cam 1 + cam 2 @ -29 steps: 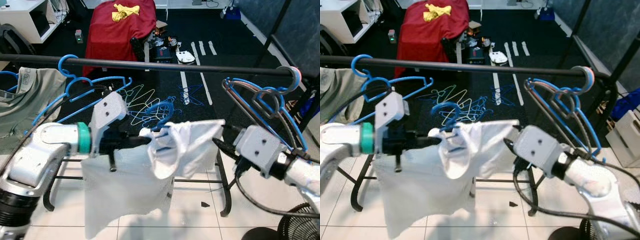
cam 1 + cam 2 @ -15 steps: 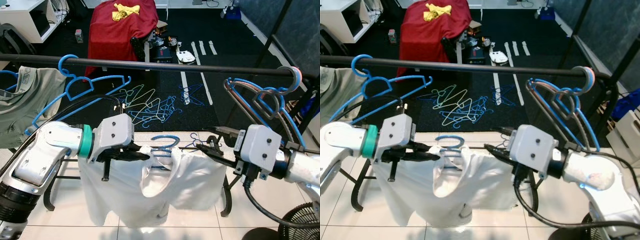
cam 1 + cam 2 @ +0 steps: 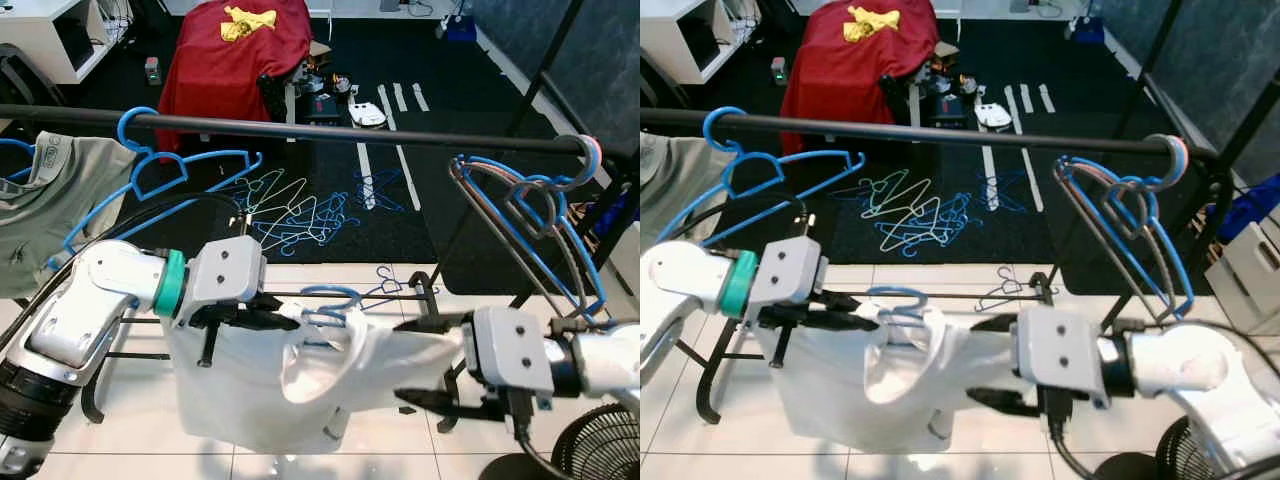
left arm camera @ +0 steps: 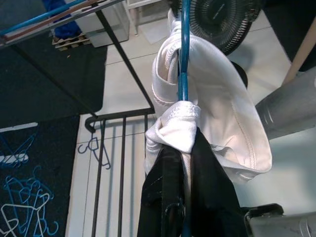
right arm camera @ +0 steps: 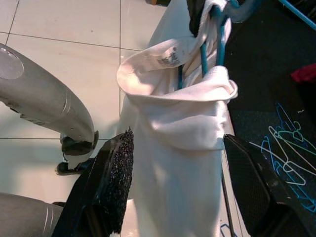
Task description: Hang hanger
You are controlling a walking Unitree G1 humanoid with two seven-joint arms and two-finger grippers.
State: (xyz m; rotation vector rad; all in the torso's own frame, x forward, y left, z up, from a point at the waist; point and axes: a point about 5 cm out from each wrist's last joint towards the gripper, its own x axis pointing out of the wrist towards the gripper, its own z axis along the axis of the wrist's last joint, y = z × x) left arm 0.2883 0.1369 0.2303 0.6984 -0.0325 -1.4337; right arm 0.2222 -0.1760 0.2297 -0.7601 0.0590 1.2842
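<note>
Shirt on hanger: one white shirt (image 3: 300,385) draped on one blue hanger (image 3: 325,300), held low in front of the rack, well below the rail.
Left end effector (image 4: 180,148): fingers pressed together, pinching the shirt's collar and the hanger wire.
Right end effector (image 5: 177,163): fingers spread wide, one on each side of the shirt's shoulder, not gripping it.
Rail (image 3: 330,130): one black bar across the view.
Already hanging: one grey shirt (image 3: 45,210) on a blue hanger at the left end, one bare blue hanger (image 3: 160,175) beside it, a bunch of hangers (image 3: 530,215) at the right end.
Open room: the middle stretch of rail is bare, between the left and right hangers.
Floor: a loose pile of hangers (image 3: 300,210) on the dark carpet behind the rack.
</note>
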